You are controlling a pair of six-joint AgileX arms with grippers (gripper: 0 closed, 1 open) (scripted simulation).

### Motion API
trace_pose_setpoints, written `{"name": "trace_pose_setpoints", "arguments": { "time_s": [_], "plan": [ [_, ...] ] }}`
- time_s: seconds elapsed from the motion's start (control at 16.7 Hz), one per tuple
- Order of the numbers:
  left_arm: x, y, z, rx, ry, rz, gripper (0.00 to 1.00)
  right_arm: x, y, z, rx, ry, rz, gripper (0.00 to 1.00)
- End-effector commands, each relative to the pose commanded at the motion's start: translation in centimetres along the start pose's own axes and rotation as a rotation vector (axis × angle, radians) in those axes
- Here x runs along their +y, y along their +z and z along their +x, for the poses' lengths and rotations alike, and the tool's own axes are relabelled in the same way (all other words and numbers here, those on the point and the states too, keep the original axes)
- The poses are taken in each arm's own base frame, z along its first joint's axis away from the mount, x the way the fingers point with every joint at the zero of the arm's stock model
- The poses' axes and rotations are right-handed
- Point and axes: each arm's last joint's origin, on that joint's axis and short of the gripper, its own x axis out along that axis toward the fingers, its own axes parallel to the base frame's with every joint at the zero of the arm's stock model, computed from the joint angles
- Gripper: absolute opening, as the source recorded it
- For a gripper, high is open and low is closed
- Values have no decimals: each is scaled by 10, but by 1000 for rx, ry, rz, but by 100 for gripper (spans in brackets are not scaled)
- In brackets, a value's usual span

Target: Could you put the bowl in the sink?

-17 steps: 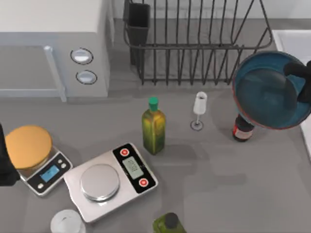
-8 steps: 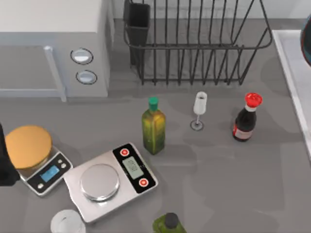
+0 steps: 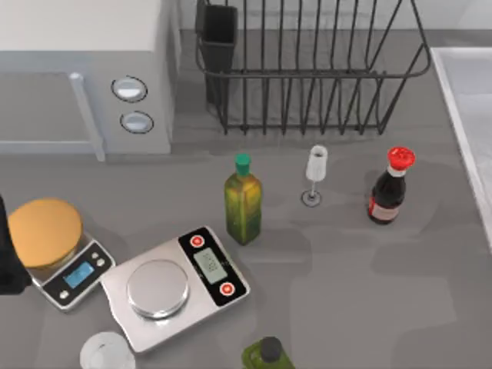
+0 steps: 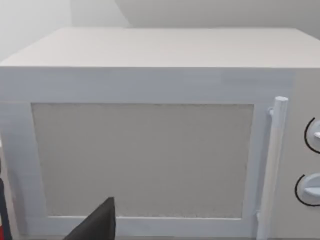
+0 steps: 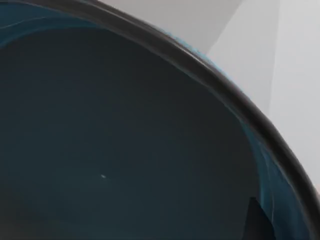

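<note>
The bowl [image 5: 115, 150] is close up in the right wrist view, with its blue glazed inside and dark rim facing the camera. A dark finger [image 5: 259, 222] of my right gripper lies against the bowl's inside near the rim, so the gripper is shut on the bowl. Pale flat surfaces show beyond the rim. The sink [image 3: 470, 92] is the white basin at the table's right edge in the top view. My left arm [image 3: 8, 265] is parked at the table's left edge, facing the microwave [image 4: 150, 140].
A black wire dish rack [image 3: 307, 69] stands at the back, left of the sink. Near the sink are a red-capped dark bottle [image 3: 390, 188] and a small white stemmed glass [image 3: 315, 173]. A green oil bottle [image 3: 243, 201], two scales [image 3: 173, 284] and the microwave [image 3: 84, 69] stand further left.
The bowl and my right gripper moved right, out of the top view on the sink's side. This uncovered the red-capped bottle. The left arm stayed still.
</note>
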Motion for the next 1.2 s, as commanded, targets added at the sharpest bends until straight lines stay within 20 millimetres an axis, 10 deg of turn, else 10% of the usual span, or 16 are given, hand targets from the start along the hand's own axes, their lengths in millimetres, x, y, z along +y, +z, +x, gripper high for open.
{"name": "trace_pose_setpoints", "arguments": {
  "time_s": [0.54, 0.84, 1.2],
  "plan": [
    [0, 0, 0, 0, 0, 0, 100, -4, 1, -6, -44, -15, -36, 0],
    [0, 0, 0, 0, 0, 0, 100, 1, 0, 25, -138, -12, -39, 0],
    [0, 0, 0, 0, 0, 0, 100, -5, -87, 37, -158, -9, -48, 0]
  ]
}}
